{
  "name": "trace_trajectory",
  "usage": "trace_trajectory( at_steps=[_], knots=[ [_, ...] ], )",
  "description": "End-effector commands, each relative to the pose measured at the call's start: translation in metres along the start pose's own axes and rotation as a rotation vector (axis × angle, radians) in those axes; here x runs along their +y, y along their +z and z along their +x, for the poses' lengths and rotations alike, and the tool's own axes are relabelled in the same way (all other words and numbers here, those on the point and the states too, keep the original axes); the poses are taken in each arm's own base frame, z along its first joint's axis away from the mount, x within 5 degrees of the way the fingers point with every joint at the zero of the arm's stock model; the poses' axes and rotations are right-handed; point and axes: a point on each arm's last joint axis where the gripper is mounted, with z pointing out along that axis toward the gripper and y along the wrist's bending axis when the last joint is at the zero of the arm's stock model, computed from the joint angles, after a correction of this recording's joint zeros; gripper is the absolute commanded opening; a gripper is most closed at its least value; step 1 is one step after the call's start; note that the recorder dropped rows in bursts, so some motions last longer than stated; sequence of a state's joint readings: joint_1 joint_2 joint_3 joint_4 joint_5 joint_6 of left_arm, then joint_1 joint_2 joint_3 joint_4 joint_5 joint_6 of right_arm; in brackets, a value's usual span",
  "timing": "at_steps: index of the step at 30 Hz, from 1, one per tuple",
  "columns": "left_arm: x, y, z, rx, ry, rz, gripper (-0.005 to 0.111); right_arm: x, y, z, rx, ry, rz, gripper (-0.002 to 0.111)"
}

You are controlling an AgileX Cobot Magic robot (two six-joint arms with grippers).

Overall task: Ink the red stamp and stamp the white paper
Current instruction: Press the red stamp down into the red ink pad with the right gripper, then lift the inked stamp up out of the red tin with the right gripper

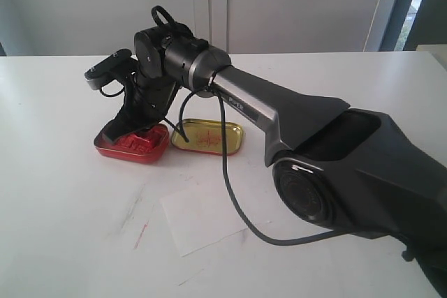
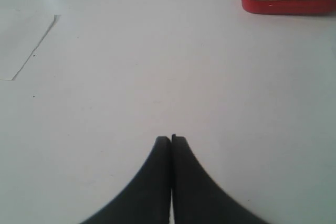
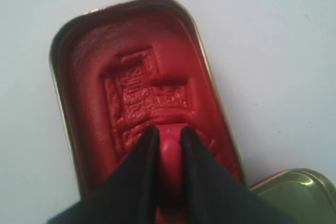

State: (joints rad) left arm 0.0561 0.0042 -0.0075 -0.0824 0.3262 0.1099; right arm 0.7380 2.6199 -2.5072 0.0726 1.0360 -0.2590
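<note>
Red plastic stamp (image 3: 169,153) — light, rigid, probably slick — is being pinched at its narrow knob by the right end effector (image 3: 168,132), down in the ink tin (image 3: 55,61); left end effector (image 2: 171,139) is hanging pressed together.

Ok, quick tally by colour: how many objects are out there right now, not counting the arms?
Red: 2, the ink tin and the red stamp
Gold: 1, the tin lid
White: 1, the white paper
Total: 4
</note>
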Motion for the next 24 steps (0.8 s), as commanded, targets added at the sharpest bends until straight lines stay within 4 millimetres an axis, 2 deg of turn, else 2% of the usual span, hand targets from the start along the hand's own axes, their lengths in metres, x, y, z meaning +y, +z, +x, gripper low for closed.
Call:
trace_trajectory(
  at_steps=[1,9,16,24],
  knots=[
    [0.0,0.001,0.003,0.014,-0.004,0.003,0.0,-0.002,-0.012,-0.007,-0.048,0.034,0.01,0.0],
    [0.0,0.001,0.003,0.014,-0.004,0.003,0.0,-0.002,-0.017,-0.01,-0.06,0.056,0.01,0.0],
    [0.0,0.001,0.003,0.014,-0.004,0.003,0.0,-0.002,-0.03,-0.017,-0.105,0.064,0.016,0.0],
    [0.0,0.001,0.003,0.014,-0.004,0.003,0.0,-0.002,-0.03,-0.017,-0.108,0.068,0.017,0.0]
  ],
)
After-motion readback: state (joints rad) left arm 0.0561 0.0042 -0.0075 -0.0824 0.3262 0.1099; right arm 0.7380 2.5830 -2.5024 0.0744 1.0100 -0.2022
